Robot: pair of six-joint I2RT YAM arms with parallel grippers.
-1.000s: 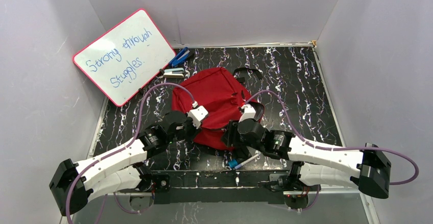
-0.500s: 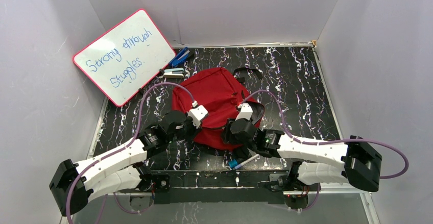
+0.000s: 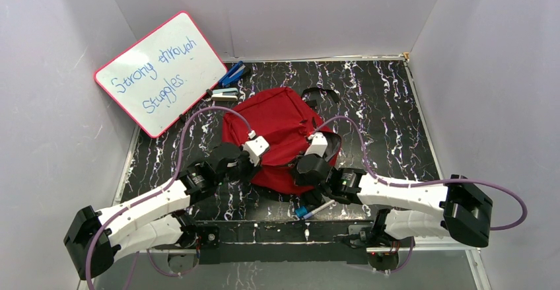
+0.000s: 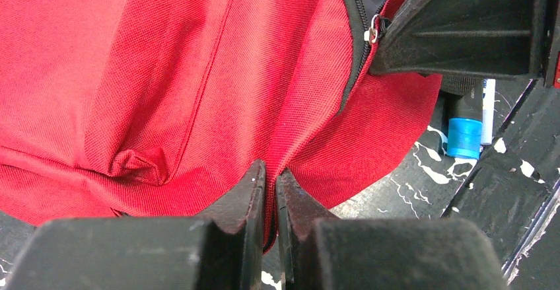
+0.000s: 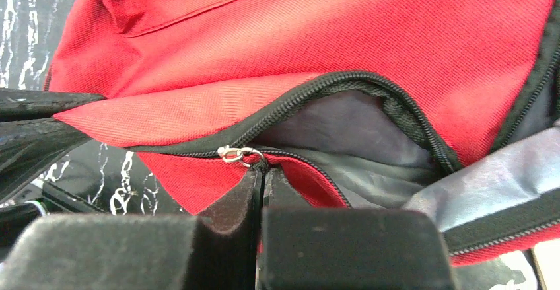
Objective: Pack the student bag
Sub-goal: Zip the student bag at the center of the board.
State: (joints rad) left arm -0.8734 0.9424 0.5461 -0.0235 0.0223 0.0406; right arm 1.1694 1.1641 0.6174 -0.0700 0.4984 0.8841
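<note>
Fabric is what my left gripper (image 4: 271, 174) has: the jaws are pressed almost together on a fold of red cloth at the near edge of the bag (image 3: 277, 121). The bag lies flat in the middle of the table (image 3: 383, 105), straps toward the far side and opening toward me.

My right gripper (image 5: 262, 174) is closed too, fingertips meeting right at the zip. The slider runs down between them, and the silver pull (image 5: 236, 152) sticks out just to the left. I judge that I have the slider pinched, though the tips hide the exact contact.

On progress, I would say the packing proper has hardly begun. The zip is partly undone, and the gap shows grey lining (image 5: 330, 131). I can see nothing inside, though most of the interior is hidden from me.

The things I take to be meant for the bag are all outside it. A marker (image 3: 315, 209) with a blue cap lies on the table just beside the bag's near edge, between my two arms. A blue item (image 3: 232, 74) and a white item (image 3: 224, 94) sit at the far left, next to the whiteboard (image 3: 160, 73) leaning on the wall.

What remains, as I read it, is to widen the opening, put each item in, and zip up.
</note>
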